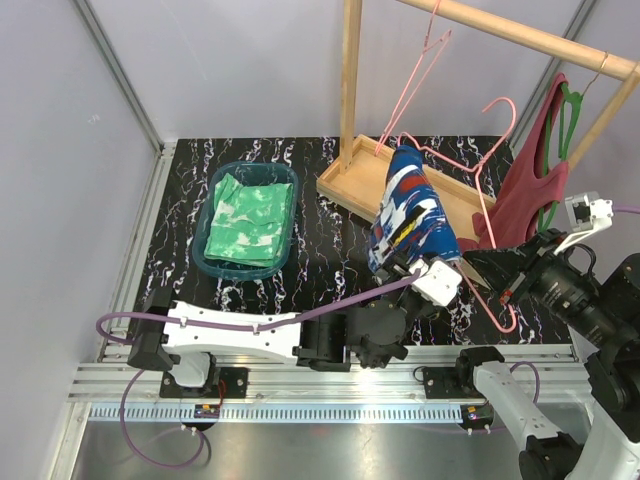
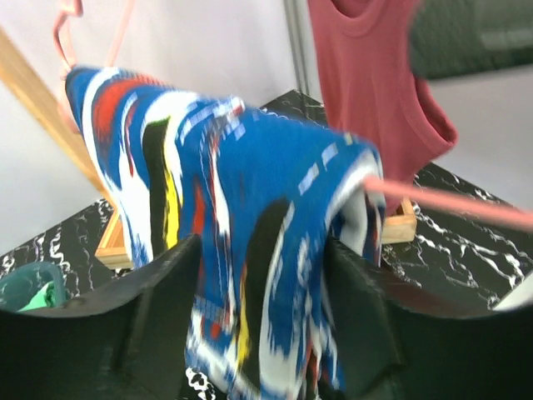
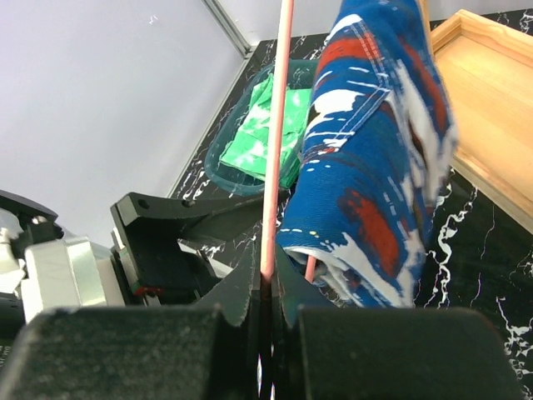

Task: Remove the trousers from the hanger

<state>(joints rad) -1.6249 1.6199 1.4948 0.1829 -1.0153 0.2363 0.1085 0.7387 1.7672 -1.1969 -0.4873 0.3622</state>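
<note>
The blue trousers [image 1: 410, 215] with red, white and yellow patches hang folded over a pink hanger [image 1: 487, 195] above the table's middle. My left gripper [image 1: 396, 272] is at their lower end. In the left wrist view its fingers [image 2: 162, 283] are opening on either side of the bunched cloth [image 2: 250, 208]. My right gripper [image 1: 497, 290] is shut on the hanger's wire [image 3: 276, 125], with the trousers [image 3: 375, 167] just to the left of it. The mottled green and white trousers [image 1: 245, 220] lie folded in a teal basket [image 1: 205, 250].
A wooden rack with a tray base [image 1: 350, 182] and top rail [image 1: 520, 35] stands at the back right. A maroon tank top [image 1: 525, 190] on a green hanger [image 1: 570, 110] and an empty pink hanger [image 1: 420, 70] hang from it. Walls close the left and back sides.
</note>
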